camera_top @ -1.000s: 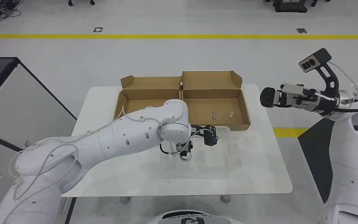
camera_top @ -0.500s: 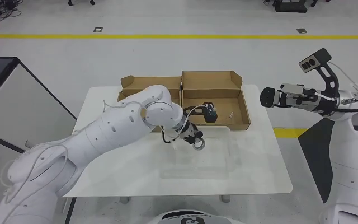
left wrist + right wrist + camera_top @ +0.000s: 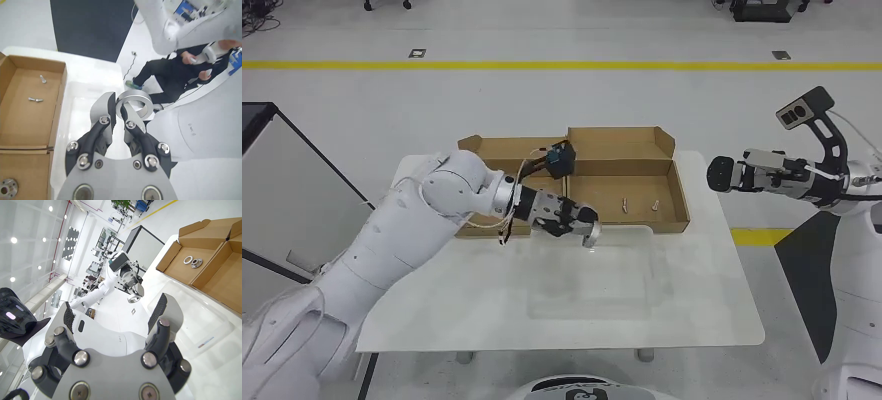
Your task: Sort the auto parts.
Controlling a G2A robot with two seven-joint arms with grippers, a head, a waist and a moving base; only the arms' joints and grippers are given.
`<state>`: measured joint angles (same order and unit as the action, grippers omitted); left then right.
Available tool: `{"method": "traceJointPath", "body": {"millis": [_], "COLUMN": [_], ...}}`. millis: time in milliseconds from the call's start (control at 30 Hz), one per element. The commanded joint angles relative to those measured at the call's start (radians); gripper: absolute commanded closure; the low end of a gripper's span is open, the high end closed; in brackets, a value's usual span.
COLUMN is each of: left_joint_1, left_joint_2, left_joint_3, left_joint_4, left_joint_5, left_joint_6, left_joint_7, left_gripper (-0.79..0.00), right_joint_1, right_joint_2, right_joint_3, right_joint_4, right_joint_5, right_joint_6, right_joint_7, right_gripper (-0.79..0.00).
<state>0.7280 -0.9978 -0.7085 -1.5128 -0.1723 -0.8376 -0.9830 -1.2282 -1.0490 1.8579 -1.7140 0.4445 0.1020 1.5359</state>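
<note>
ring (image 3: 136, 94) sat pinched by one wall in my left tool (image 3: 117, 106); thin hold might slip short of box (image 3: 174, 272).

A white rounded-corner counter (image 3: 697, 290) carries a clear shallow plastic tray (image 3: 627, 290) near its middle. Beyond the counter's far edge, a yellow painted floor stripe (image 3: 642, 65) runs across. A dark-framed grey partition panel (image 3: 287, 185) stands beside the counter's left end.

The left gripper (image 3: 118, 106) pinches a metal ring (image 3: 135, 94) by its rim beside a cardboard box (image 3: 63, 75) holding two bolts (image 3: 35, 99).
</note>
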Motion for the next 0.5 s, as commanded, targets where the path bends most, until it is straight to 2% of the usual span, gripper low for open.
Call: {"method": "traceJointPath", "body": {"millis": [0,267,467], "left_joint_1": [0.005,-0.025,-0.074], "left_joint_2": [0.014,0.034,0.037], "left_joint_3": [-0.015,0.006,0.037], "left_joint_4": [0.006,-0.003,-0.021], "left_joint_5": [-0.056,-0.287,-0.408], "left_joint_6": [-0.016,-0.075,-0.175], "left_joint_7": [0.017,0.076,0.175], "left_gripper": [0.0,0.0,0.0], "right_joint_1": [0.0,0.0,0.0], "right_joint_2": [0.0,0.0,0.0], "right_joint_3": [0.0,0.0,0.0], "right_joint_4": [0.0,0.0,0.0], "right_joint_5": [0.0,0.0,0.0], "right_joint_6": [0.0,0.0,0.0], "right_joint_7": [0.0,0.0,0.0], "right_gripper": [-0.785,-0.785,-0.785]}}
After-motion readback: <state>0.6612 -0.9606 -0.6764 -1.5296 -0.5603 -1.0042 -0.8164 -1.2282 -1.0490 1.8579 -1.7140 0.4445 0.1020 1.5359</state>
